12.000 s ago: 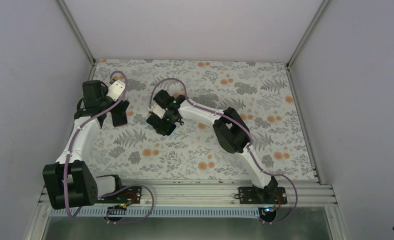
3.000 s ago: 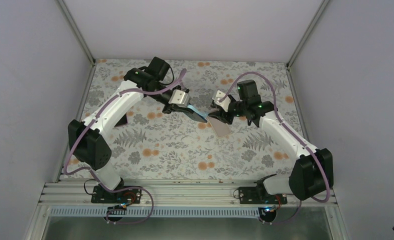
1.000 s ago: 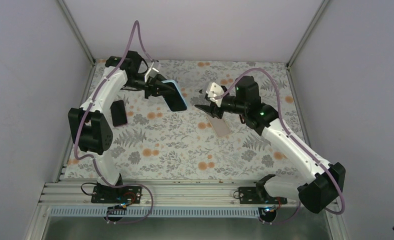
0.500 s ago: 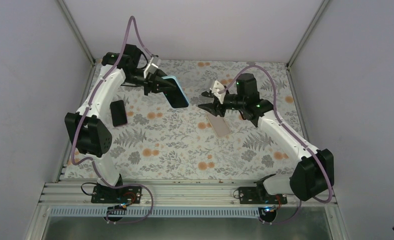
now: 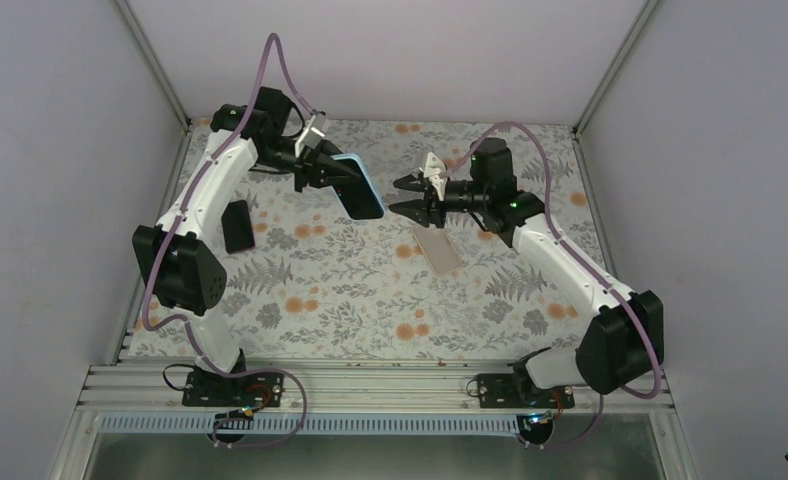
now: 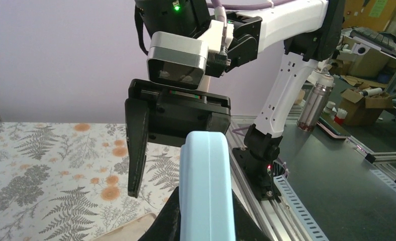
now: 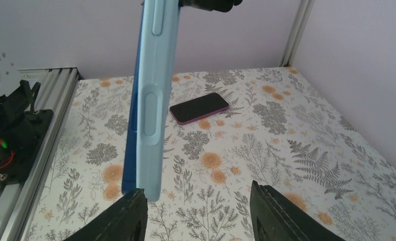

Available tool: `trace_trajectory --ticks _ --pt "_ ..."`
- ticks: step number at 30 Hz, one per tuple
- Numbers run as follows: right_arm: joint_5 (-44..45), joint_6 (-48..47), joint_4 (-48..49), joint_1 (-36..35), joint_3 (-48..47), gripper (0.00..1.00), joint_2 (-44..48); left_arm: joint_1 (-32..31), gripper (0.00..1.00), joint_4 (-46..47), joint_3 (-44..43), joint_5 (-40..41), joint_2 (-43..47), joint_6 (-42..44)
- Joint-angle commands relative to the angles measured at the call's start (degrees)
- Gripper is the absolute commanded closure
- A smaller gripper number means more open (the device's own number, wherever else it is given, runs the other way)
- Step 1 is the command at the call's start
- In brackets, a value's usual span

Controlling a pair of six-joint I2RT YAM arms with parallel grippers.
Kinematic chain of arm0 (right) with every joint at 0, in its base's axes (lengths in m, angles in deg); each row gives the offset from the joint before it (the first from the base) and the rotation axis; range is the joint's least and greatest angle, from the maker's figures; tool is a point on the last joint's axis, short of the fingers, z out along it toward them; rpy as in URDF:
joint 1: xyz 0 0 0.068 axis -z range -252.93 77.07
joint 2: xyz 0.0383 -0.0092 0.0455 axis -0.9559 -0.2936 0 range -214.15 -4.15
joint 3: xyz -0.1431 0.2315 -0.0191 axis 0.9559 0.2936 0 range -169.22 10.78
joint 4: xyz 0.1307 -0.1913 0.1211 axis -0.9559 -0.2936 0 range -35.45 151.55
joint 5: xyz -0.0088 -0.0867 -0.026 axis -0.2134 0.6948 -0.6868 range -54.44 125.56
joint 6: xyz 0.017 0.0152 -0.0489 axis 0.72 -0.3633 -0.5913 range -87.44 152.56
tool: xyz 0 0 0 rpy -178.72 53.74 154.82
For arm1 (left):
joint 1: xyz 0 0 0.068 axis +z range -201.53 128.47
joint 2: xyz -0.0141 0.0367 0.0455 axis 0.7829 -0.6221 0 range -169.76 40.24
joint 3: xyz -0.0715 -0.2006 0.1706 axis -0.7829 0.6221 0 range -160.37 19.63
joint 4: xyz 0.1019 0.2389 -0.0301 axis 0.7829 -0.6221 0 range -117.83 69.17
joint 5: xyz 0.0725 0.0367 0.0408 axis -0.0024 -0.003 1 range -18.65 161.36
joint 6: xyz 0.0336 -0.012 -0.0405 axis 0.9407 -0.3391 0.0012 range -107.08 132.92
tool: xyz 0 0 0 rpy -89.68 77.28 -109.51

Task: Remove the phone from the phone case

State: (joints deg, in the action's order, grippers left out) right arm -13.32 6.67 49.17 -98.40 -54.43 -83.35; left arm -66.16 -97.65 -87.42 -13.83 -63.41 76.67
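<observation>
The light-blue phone case point(image 5: 362, 190) hangs in the air over the back of the table, with the dark phone point(image 5: 351, 196) in it. My left gripper point(image 5: 332, 172) is shut on its upper end. In the left wrist view the case point(image 6: 206, 186) stands edge-on between my black fingers point(image 6: 168, 226). My right gripper point(image 5: 402, 196) is open and faces the case's free end from the right, a small gap away. The right wrist view shows the case point(image 7: 151, 90) edge-on just ahead of my left finger point(image 7: 130, 216), not between the jaws; the phone's dark-blue edge point(image 7: 132, 130) shows beside it.
A beige flat case point(image 5: 438, 250) lies on the floral cloth under the right gripper. A black phone in a purple-rimmed case point(image 5: 236, 225) lies at the left, seen also in the right wrist view point(image 7: 198, 107). The aluminium rail point(image 5: 370, 385) runs along the near edge.
The left arm has carried the blue case up and to the right. The right gripper has lifted off the beige case, levelled out towards the blue case, and narrowed to about half open.
</observation>
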Motion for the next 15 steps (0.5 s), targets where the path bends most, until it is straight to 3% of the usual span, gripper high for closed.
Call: trace_trajectory --ticks 1,15 --pt "-3.8 1.8 0.9 -0.6 -1.6 0.46 -1.1 0.0 0.98 0.5 -2.4 -17.8 1.4 0.1" --pt "-4.1 2.6 1.4 -1.0 -2.0 0.47 -2.4 0.0 0.98 -0.6 -3.5 -17.9 1.2 1.1"
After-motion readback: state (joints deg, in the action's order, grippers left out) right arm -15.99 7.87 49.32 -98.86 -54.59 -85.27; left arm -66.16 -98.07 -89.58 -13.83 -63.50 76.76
